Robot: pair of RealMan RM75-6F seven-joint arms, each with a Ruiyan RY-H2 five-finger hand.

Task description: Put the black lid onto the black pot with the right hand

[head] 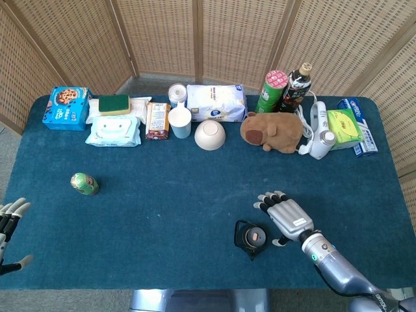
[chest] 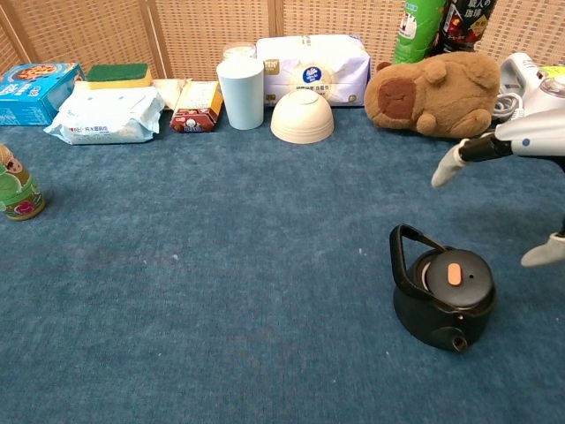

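My right hand [head: 286, 216] hovers just right of the black pot [chest: 440, 304], clear of it, fingers [chest: 449, 166] spread apart and holding nothing. In the chest view only 2 pale fingertips of that hand show, 1 above the pot and 1 at the frame's right edge, neither touching anything.

The black lid [chest: 455, 276] sits askew on the pot's mouth, its orange knob [chest: 454, 274] facing up. The pot stands upright on the blue bench [head: 169, 214] near the front edge, handle [chest: 406, 252] arching up on its left side and a small spout at the front.

My left hand [head: 10, 218] is at the far left edge of the head view, low by the bench's front corner, fingers apart with nothing in them.

Along the back of the bench runs a row of things: a blue biscuit box [head: 67, 107], a green sponge [head: 114, 103] lying on a wipes pack [head: 114, 131], a snack packet [head: 157, 120], a pale blue cup [chest: 241, 93], an upturned white bowl [chest: 303, 117], a white bag [head: 216, 103], a brown plush capybara [chest: 435, 83], a green canister [head: 272, 90] and a dark bottle [head: 296, 86]. A small green can [head: 84, 184] stands alone on the left, well apart from the pot.
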